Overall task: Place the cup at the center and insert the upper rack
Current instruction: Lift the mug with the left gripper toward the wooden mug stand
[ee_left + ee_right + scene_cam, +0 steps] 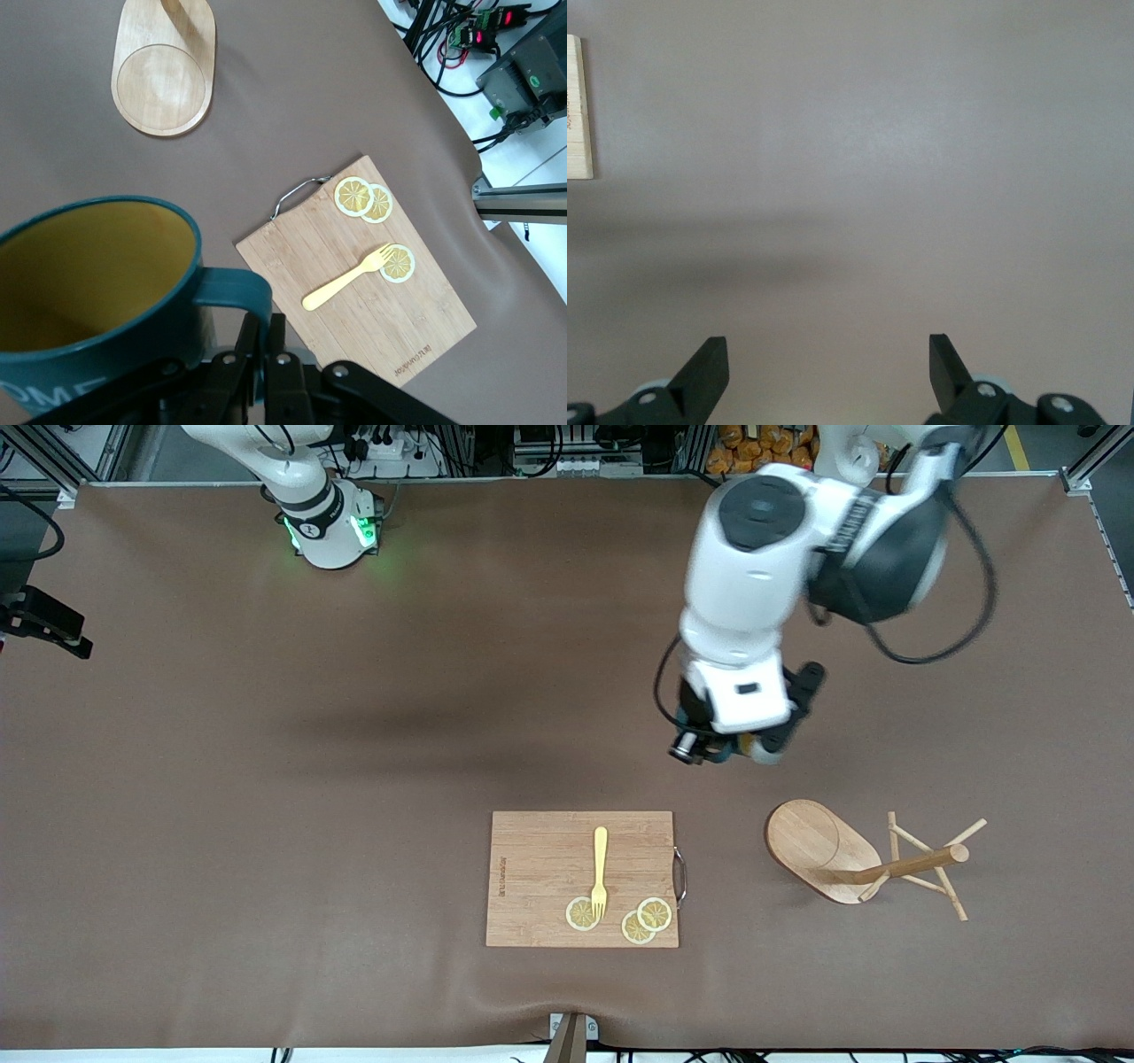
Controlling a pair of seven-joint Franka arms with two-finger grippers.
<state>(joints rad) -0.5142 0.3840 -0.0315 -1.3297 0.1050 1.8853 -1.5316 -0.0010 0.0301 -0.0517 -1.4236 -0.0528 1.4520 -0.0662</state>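
My left gripper (728, 749) is shut on the loop handle of the dark teal cup (89, 292) and holds it in the air over the bare brown mat. In the front view the wrist hides most of the cup (722, 755). In the left wrist view the gripper (270, 323) pinches the handle. The wooden upper rack (819, 850) stands upright toward the left arm's end, its pole and pegs pointing up. Its oval base shows in the left wrist view (164, 75). My right gripper (828, 354) is open and empty above bare mat.
A bamboo cutting board (549, 868) with a metal handle lies near the front edge. It carries a yellow fork (600, 868) and three lemon slices (645, 919). It shows in the left wrist view (372, 292), and its edge shows in the right wrist view (576, 106).
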